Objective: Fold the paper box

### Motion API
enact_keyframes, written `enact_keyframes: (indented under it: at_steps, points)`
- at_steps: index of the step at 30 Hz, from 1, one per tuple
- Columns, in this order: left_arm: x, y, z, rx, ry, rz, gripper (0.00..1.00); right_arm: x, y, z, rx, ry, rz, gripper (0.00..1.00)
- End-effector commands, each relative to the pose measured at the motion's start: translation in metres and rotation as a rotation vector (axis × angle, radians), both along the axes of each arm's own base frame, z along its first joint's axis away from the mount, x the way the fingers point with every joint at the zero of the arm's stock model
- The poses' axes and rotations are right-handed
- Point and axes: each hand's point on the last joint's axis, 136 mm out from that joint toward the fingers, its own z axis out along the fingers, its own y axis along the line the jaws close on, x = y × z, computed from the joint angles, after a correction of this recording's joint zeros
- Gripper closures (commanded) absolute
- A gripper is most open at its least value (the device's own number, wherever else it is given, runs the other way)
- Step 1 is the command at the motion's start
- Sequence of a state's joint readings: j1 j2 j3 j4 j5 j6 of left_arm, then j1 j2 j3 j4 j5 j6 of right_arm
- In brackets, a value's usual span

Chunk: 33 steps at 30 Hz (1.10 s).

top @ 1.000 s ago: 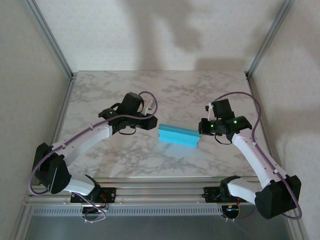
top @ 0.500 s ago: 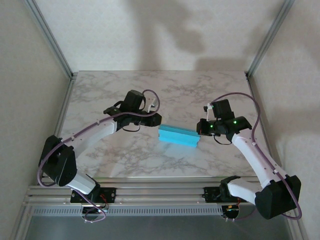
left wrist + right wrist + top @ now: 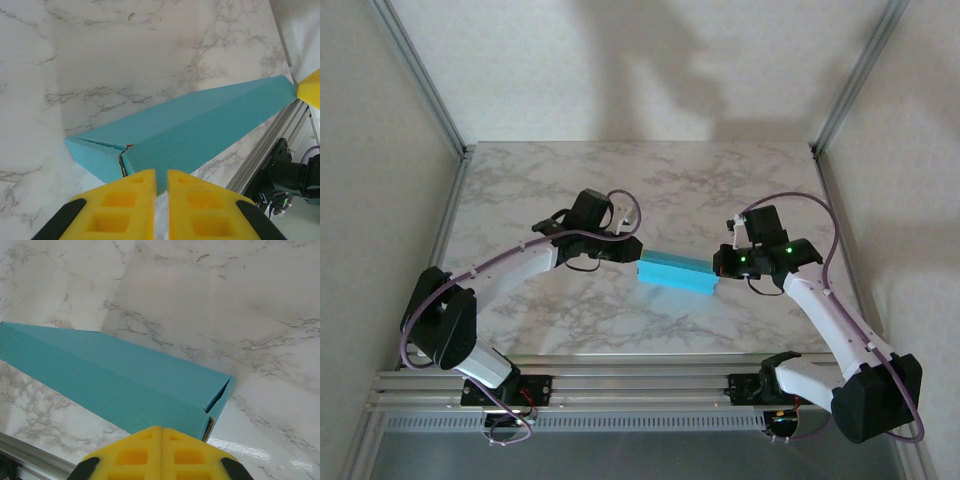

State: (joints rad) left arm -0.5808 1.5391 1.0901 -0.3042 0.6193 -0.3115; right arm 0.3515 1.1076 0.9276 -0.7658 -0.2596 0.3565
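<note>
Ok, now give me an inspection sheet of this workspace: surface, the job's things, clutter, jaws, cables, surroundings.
Surface: marble-patterned table, no spills seen.
Job's things: paper box, turquoise, lying long and low between the two arms; the seams at both ends show gaps.
Clutter: nothing seen.
Jaws: left jaws nearly closed with a slim gap, at the box's left end; whether they grip it cannot be told. Right jaws shut, tips at the box's right end.
Cables: purple cables loop along both arms, clear of the box.
Surroundings: aluminium frame posts, pale walls, mounting rail at the near edge.
</note>
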Motion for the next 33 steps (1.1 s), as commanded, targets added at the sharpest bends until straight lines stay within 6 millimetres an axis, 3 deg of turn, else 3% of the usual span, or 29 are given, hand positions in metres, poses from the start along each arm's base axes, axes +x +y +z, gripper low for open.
enact_keyframes:
  at_steps: [1, 14, 22, 33]
  points:
    - [-0.009, 0.001, -0.014, 0.017, 0.031, -0.021, 0.85, -0.007, -0.001, -0.008, -0.002, 0.026, -0.005, 0.99]
    - [-0.013, 0.015, -0.043, 0.107, 0.070, 0.021, 0.88, -0.018, -0.012, -0.037, -0.047, 0.075, -0.038, 1.00]
    - [-0.011, 0.021, -0.052, 0.152, 0.072, 0.041, 0.88, -0.011, -0.009, -0.032, -0.036, 0.060, -0.039, 1.00]
    - [-0.024, 0.031, -0.082, 0.206, 0.112, 0.055, 0.88, -0.025, -0.020, -0.064, -0.080, 0.131, -0.078, 1.00]
